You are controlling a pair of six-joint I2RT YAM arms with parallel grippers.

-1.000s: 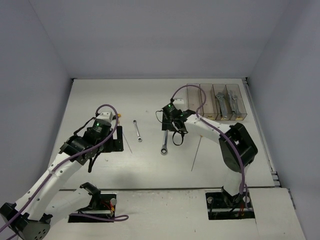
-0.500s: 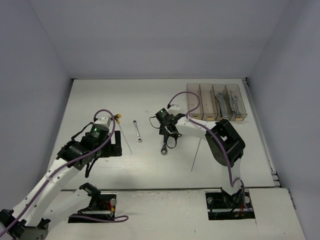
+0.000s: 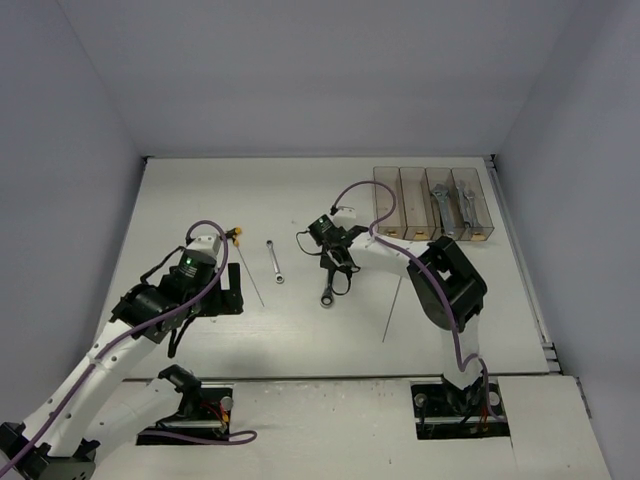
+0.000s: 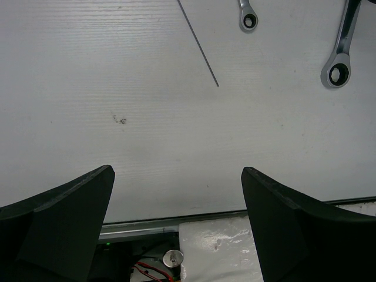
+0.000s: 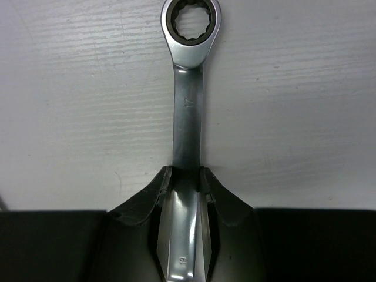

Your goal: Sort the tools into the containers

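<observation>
Right hand [image 5: 186,176] clamps wrench [image 5: 188,117], handle end hidden

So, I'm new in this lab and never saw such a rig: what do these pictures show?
These are two robot arms, a left arm and a right arm, bolted at the near edge of a white table. The wide picture comes from a camera above and behind them; the two close-ups come from cameras on their wrists. On the table lie a big wrench, a small wrench, a thin rod with a yellow handle and another thin rod. At the far right stand four clear bins; two hold silver tools. The right pincer is closed on the big wrench's shaft; the left pincer hangs open, holding nothing.
</observation>
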